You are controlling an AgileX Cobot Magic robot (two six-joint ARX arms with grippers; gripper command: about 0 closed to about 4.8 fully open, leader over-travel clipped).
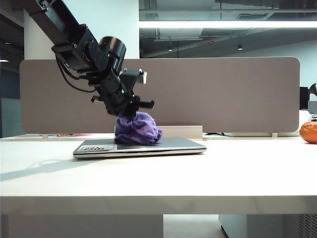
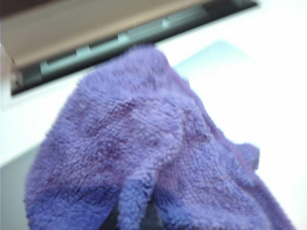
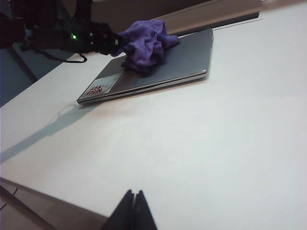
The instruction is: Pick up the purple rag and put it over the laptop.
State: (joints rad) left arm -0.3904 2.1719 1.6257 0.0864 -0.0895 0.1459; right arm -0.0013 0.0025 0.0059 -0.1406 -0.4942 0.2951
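Observation:
The closed silver-grey laptop (image 1: 163,146) lies flat on the white table, with a white and red sticker (image 3: 102,86) at one corner of its lid. The fuzzy purple rag (image 1: 138,128) is bunched on the lid's left half, its lower folds touching the lid. My left gripper (image 1: 127,115) hangs just above the bunch and is shut on the rag's top. The rag (image 2: 144,143) fills the left wrist view and hides the fingers. My right gripper (image 3: 134,192) is shut and empty, far from the laptop (image 3: 187,57) over bare table near the front edge.
A grey divider panel (image 1: 223,94) stands behind the table. An orange fruit (image 1: 309,132) sits at the far right edge. A white strip (image 1: 183,131) lies behind the laptop.

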